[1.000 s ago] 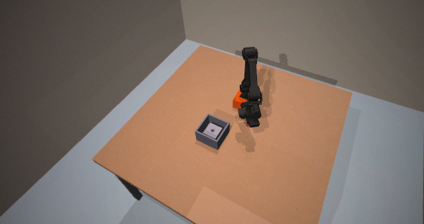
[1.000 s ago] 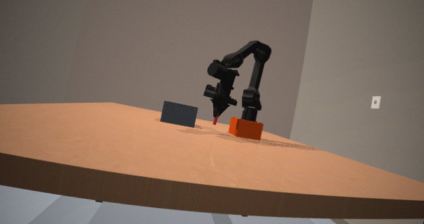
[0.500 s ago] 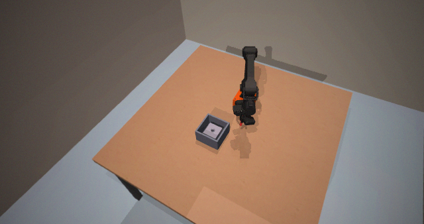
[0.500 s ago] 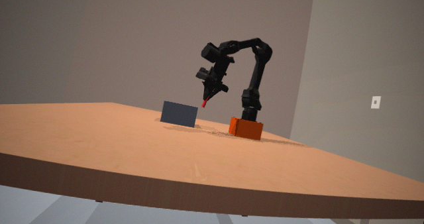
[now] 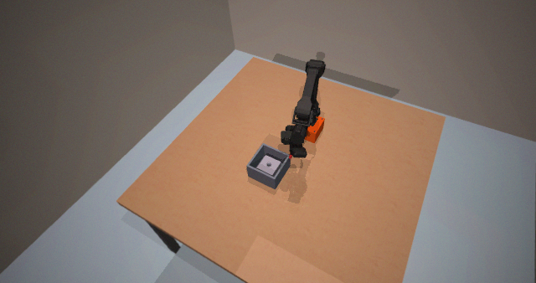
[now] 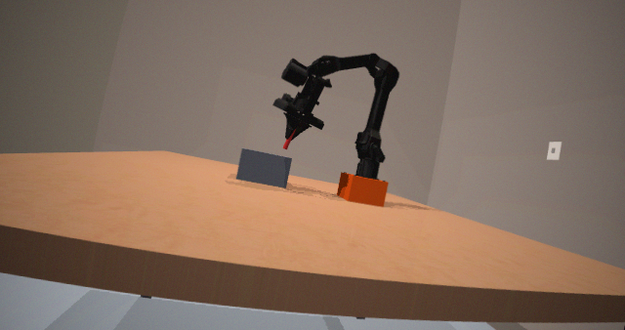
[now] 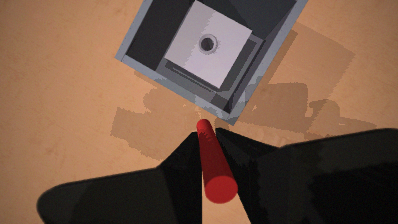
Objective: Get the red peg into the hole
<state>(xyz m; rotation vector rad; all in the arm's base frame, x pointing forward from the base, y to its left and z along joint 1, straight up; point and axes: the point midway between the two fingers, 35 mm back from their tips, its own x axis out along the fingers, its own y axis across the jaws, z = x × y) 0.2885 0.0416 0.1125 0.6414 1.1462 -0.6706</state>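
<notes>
The red peg (image 5: 290,156) (image 6: 288,142) (image 7: 215,160) is held in my gripper (image 6: 291,136) (image 7: 206,135), which is shut on it. In the exterior view the peg is tilted, its lower end a little above the rim height of the box. The open grey box (image 5: 261,178) (image 6: 264,169) (image 7: 172,90) stands on the table; in the wrist view the peg's far end shows just outside its near corner. The pale plate (image 5: 274,159) (image 7: 187,42) lies at the box's bottom, and its round hole (image 5: 269,164) (image 7: 207,44) is empty.
The orange base block (image 5: 315,131) (image 6: 363,190) of the arm stands on the wooden table (image 5: 356,191) (image 6: 171,213), behind the gripper in the top view. The box's walls stand up around the plate. Shadows of the arm fall beside the box.
</notes>
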